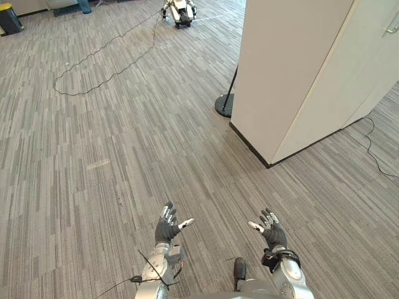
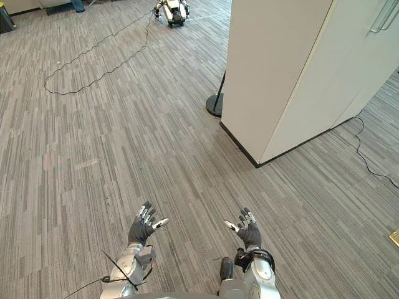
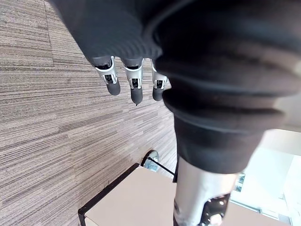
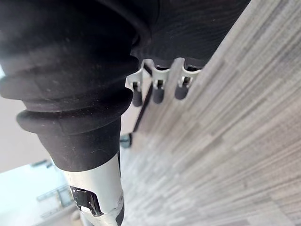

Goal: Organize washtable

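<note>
Wide floor point(image 1: 93, 162) of grey striped planks, stretching from the near edge to the far end of the room. At right, standing on it, a tall white cabinet point(image 1: 293, 68) with a dark strip along its foot. Across the far left of the floor, a long black cable point(image 1: 118, 73) lying in a loose loop and leading up toward a small white-and-dark machine point(image 1: 179, 11) at the back of the room. Just behind the cabinet's far left corner, a round black stand base point(image 1: 224, 104) with a thin dark pole point(image 1: 232, 81) rising from it close against the white wall. Low in the foreground, well apart from the cabinet, the left robot hand point(image 1: 166, 230) and the right robot hand point(image 1: 273, 235), held side by side above the floor with a gap between them, both open, fingers straight and spread, thumbs turned in toward each other. Seen from the wrists, the left fingers point(image 3: 136, 89) and the right fingers point(image 4: 158, 92) extended in a row over bare planks, curled round nothing. In the far left corner, a dark bin point(image 1: 9, 18) with a yellow top. High on the cabinet's right face, a slim metal handle point(image 2: 381, 15).
</note>
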